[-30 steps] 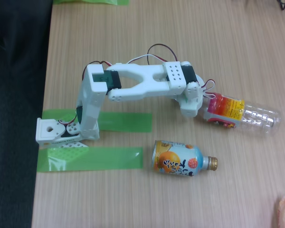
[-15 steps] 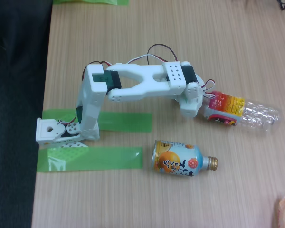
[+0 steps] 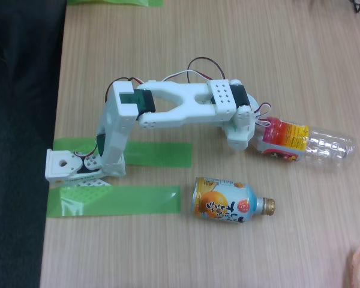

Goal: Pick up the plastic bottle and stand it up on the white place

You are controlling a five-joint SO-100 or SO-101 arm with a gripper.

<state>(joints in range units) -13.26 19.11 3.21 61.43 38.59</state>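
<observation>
- the plastic bottle (image 3: 306,143) is lying on its side, so its labelled end is met by the gripper (image 3: 258,139).
- whether the gripper is clenched cannot be told.

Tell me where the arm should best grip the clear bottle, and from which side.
Probably across the labelled section of the plastic bottle, near its neck. It lies on its side, so the round body offers two opposite walls; the fingers should come from above, one on each side, leaving the base free for standing.
</observation>
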